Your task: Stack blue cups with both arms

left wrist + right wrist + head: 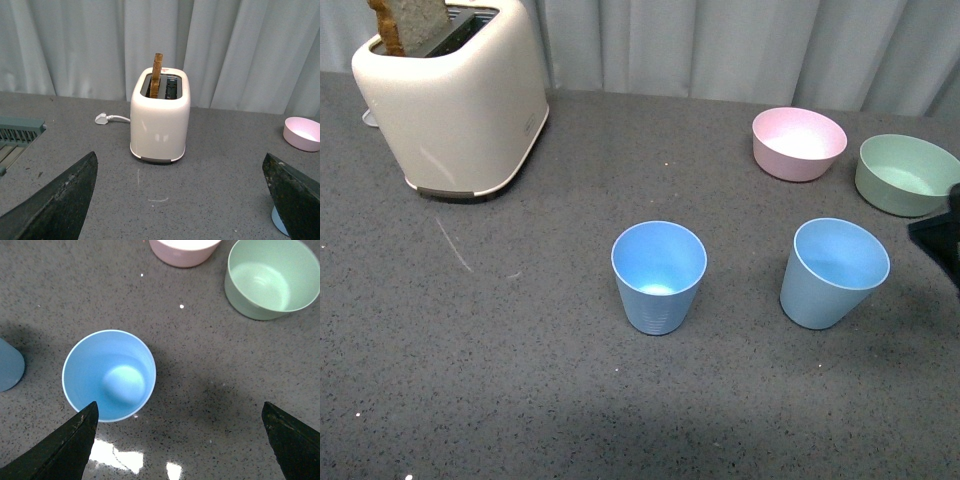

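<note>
Right arm's black fingers (65, 450) spread wide, empty, above one light blue plastic tumbler (833, 272) near the bench (520, 400)'s right edge; its twin (658, 275) stands upright mid-bench, apart. Left arm's black fingers (60, 205), equally wide and empty, face a cream toaster (160, 125).

- The grey speckled tabletop (520, 400) carries everything.
- A cream toaster (460, 110) stands toward the far left corner; a white plug (102, 119) lies beside it, on its left.
- The middle blue cup (659, 277) stands mouth up near the centre.
- The second blue cup (832, 272) stands mouth up nearer the right edge, apart from the first.
- A pink bowl (798, 143) and a green bowl (905, 175) sit side by side toward the far right corner, not touching.
</note>
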